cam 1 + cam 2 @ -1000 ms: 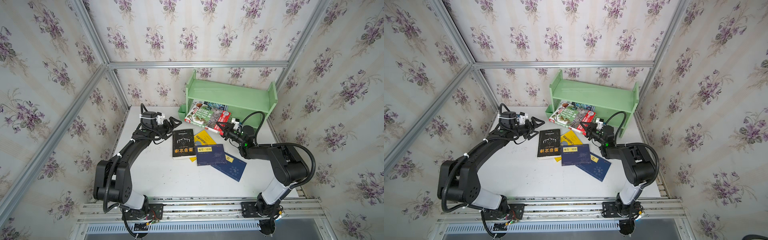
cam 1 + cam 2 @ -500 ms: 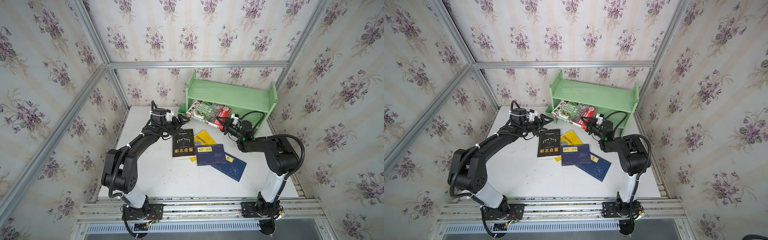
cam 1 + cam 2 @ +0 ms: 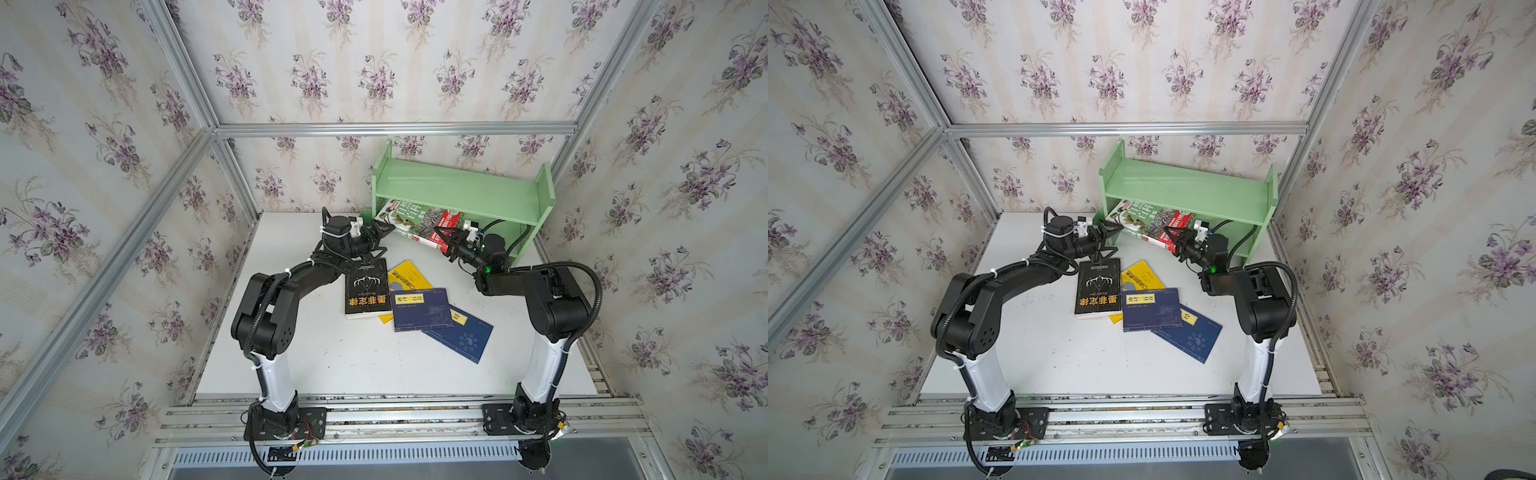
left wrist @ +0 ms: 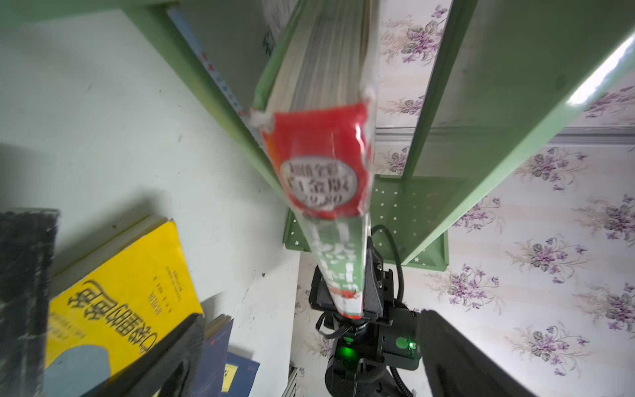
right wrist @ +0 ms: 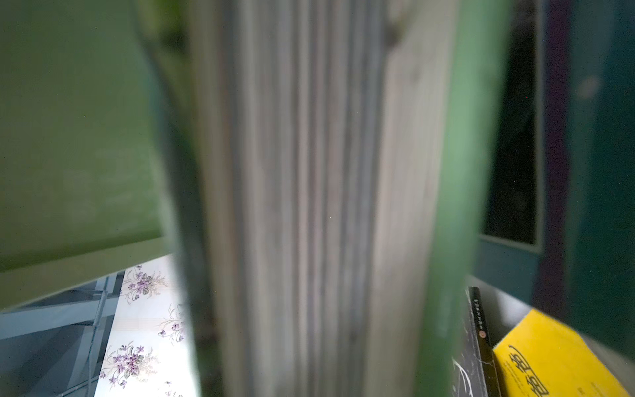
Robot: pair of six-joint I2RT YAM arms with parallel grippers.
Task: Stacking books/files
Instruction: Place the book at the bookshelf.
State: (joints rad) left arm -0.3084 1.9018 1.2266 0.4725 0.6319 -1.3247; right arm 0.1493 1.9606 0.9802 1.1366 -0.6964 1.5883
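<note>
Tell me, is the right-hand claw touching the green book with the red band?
Touching. The left wrist view shows the right gripper clamped on the end of the green book, with a finger against each cover.

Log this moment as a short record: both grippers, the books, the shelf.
Right gripper: shut on the green book, at its lower end
Green book: tilted, far end inside the shelf
Left gripper: open, empty, beside the green book
Flat on table: black book, yellow book, upper navy book, lower navy book
Overlap: upper navy book covers part of yellow and lower navy
</note>
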